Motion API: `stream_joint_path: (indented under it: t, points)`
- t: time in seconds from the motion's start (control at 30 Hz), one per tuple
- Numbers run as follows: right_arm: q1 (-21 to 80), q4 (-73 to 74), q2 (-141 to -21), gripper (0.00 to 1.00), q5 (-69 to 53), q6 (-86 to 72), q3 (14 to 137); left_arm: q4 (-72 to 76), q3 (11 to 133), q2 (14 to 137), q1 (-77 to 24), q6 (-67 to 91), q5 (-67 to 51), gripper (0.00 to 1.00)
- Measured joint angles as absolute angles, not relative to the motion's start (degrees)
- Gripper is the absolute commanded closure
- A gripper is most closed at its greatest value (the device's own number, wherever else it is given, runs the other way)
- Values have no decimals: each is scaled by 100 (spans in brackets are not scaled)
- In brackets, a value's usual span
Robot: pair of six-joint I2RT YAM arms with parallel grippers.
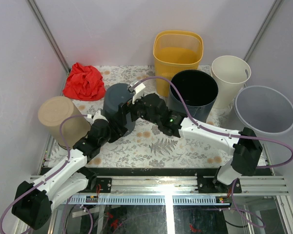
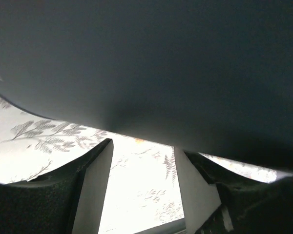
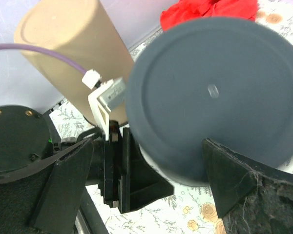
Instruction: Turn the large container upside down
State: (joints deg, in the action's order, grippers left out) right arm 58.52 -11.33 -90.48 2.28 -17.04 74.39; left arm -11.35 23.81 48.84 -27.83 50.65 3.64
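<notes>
Slate-grey round plastic container (image 1: pixel 115 96) is seen standing mouth-down on the left-centre of the table (image 1: pixel 156 145), its flat closed base facing up. It is flanked closely by both arms. The left gripper (image 2: pixel 144 148) is placed low against its near side: in the left wrist view the smooth, matte dark wall fills the upper frame, and the two pale fingers (image 2: pixel 97 185) are spread apart beneath its curved edge with only patterned table visible between them. The right gripper (image 3: pixel 147 144) is held above the base with its black, foam-padded fingers (image 3: pixel 63 187) spread wide. One pad overlaps the rim of the base in that view, the other is well clear, so nothing is clamped. The base is shown as a plain disc with a small moulding mark at its centre.

The table is covered with a cream sheet printed with grey ferns and orange flowers. A tan, matte cylindrical container (image 1: pixel 63 119) is seen tilted at the left, beside a crumpled red cloth (image 1: pixel 84 82). Behind and to the right are grouped a yellow ribbed plastic basket (image 1: pixel 178 53), a glossy black round bin (image 1: pixel 194 90), a cream tapered bin (image 1: pixel 229 78) and a translucent grey bin (image 1: pixel 264 109).
</notes>
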Motion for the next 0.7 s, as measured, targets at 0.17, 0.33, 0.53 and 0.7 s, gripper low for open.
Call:
stream_joint_path:
  t: [0.17,0.33,0.53,0.7]
  points:
    - [5933,-1105,-9161,0,82,-1732,7439,-803,2574,4984,-2799,5052,375,47]
    - [5931,-1096,-9161,0,80,-1741,7432,-731,2576,5013,-2803,5050,377,47]
    - [5931,-1111,-9137,0,89,-1741,7397,-735,2576,4869,-2803,5050,399,47]
    - [5933,-1096,-9078,1,183,-1737,7352,-738,2576,4797,-2803,5048,399,47]
